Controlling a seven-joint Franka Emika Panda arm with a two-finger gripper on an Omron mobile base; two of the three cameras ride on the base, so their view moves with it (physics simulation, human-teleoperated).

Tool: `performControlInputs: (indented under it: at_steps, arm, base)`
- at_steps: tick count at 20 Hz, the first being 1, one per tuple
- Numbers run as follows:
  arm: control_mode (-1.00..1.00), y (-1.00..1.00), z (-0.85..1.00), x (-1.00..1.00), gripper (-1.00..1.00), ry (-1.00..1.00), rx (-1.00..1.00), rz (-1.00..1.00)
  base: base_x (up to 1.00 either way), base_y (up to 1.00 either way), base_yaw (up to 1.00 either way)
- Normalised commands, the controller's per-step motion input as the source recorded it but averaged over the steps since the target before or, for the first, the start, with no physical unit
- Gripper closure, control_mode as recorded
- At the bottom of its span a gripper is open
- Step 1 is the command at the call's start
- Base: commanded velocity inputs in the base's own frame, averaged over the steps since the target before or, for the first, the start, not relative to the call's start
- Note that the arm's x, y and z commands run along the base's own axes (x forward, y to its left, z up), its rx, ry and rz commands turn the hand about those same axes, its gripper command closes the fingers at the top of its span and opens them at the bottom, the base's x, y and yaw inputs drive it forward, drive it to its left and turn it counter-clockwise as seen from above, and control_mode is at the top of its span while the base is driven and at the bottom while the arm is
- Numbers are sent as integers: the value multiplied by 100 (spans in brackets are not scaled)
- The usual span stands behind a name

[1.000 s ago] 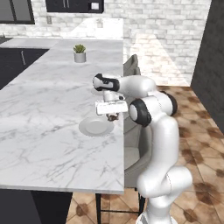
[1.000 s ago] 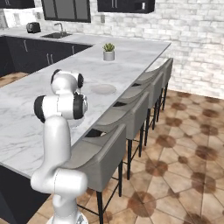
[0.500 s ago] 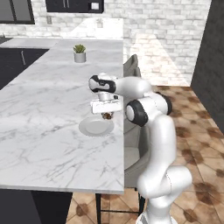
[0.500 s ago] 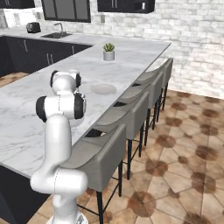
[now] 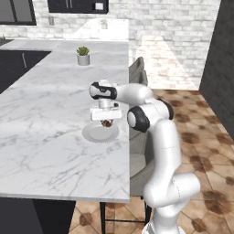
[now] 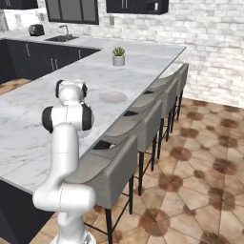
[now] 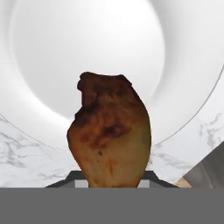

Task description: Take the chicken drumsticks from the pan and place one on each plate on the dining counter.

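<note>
No brand, label or legible writing anywhere in these views.

End effector (image 5: 107,122) pointing down above a plate (image 5: 100,133) near the right edge of the desk (image 5: 45,114), closed most of the way on a drumstick (image 7: 109,135), jaws pressed against both sides of the meat. In the left base view, drumstick (image 5: 107,123) visible as a small dark brown lump just under the white hand, hanging over the plate and apart from it. In the hand view, drumstick rising between the two dark fingertips (image 7: 61,181) at the bottom, lumpy and mottled brown to orange, broad in the middle and blunter at the far end; bone end not discernible. Behind it, plate (image 7: 87,57) round, smooth, plain white, with a shallow raised rim, lying on white marble with faint grey veins (image 7: 26,162).

Same plate (image 6: 113,96) in the right base view, round, flat and white, on the desk, short of the small potted plant (image 6: 118,56) with green leaves in a pale grey pot. Desk top long, wide, glossy, grey-veined. Grey padded stools (image 6: 119,157) with thin dark legs lined along its right side. Floor (image 6: 200,162) of brown patterned tiles, back wall (image 6: 209,33) of whitewashed brick, dark cabinets (image 6: 33,59) to the left with a sink and a toaster (image 6: 35,29) on their worktop.
</note>
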Motion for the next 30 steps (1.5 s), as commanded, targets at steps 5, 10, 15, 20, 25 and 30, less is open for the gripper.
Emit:
performControlInputs:
  at_steps: [5,10,15,20,25,30]
  arm:
    - [-100,24,-23,17,100,-7,-1,-1]
    - [-100,20,-24,25,100,-19,-4,-4]
    - [-100,15,-24,10,100,-18,-6,-6]
    - [-100,3,-27,22,100,-8,-1,-4]
    - [-100,5,-27,24,100,-7,-2,-4]
    - [-100,0,-14,15,100,0,0,-2]
  base:
    - [0,0,0]
    - [0,0,0]
    - [0,0,0]
    - [0,0,0]
    - [0,0,0]
    - [0,0,0]
